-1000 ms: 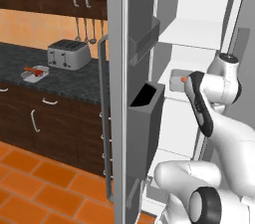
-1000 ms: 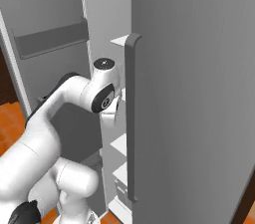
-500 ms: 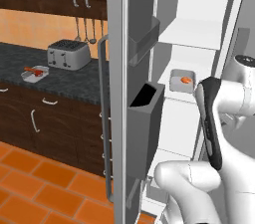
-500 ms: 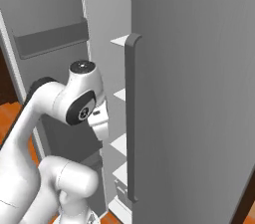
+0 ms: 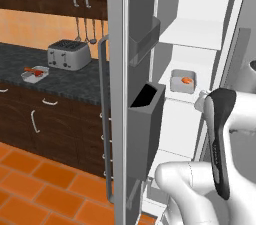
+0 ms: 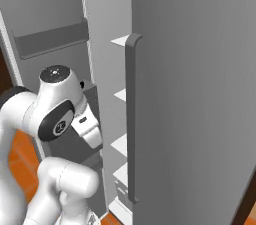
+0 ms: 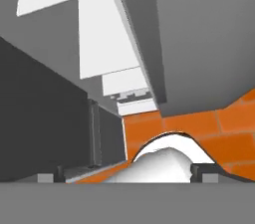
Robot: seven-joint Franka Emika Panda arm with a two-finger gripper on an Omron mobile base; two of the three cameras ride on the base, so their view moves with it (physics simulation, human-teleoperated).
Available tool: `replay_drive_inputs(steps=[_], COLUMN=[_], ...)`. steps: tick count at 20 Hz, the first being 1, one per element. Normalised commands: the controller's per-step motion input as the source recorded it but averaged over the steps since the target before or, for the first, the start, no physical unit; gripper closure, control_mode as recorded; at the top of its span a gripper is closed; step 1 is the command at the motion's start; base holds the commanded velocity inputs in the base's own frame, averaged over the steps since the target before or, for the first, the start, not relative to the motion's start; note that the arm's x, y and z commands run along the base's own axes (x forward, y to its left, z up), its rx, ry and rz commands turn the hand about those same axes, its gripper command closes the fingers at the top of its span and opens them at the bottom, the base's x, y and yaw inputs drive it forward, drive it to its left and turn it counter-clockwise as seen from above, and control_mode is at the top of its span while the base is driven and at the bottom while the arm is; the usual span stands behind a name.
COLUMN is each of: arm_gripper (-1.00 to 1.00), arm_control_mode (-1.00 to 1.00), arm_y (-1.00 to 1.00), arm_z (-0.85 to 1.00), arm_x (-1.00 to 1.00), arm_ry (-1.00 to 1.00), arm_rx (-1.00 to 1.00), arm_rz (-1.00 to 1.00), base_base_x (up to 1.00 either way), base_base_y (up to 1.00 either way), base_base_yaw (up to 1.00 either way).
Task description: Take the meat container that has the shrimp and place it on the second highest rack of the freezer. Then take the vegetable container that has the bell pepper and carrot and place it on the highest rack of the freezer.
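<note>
1. The freezer [image 5: 210, 34] stands open, its white shelves stacked one above another; its long bar handle [image 6: 131, 119] runs upright down the grey door in the right base view.
2. The meat container [image 5: 183, 80] sits flat on the second highest rack [image 5: 192, 76], with the shrimp [image 5: 186, 80] inside it, a small orange curl whose direction is too small to tell. The highest rack [image 5: 192, 31] above it is bare.
3. The vegetable container [image 5: 35, 74] rests on the dark bench [image 5: 60, 81], just left of the toaster [image 5: 69, 54]; red and orange pieces lie inside, too small to tell apart.
4. The hand [image 7: 124, 174] has its fingers spread wide with nothing between them, and looks down the shelf edges to the orange floor [image 7: 199, 123].
5. The left base view shows the dark door bin [image 5: 146, 119] beside the arm.
</note>
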Motion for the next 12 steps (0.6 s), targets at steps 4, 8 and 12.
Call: replay_drive_inputs(steps=[4, 8, 12], arm_gripper=[-1.00, -1.00, -1.00], arm_control_mode=[-1.00, -1.00, -1.00], arm_y=[0.36, 0.26, 0.18], arm_z=[0.63, 0.44, 0.29], arm_x=[-0.44, -0.47, -0.45], arm_ry=[0.01, 0.00, 0.00], arm_rx=[-0.13, -0.16, -0.13], arm_rz=[0.26, 0.31, 0.32], base_base_x=[0.00, 0.00, 0.00], base_base_y=[0.00, 0.00, 0.00], base_base_yaw=[0.00, 0.00, 0.00])
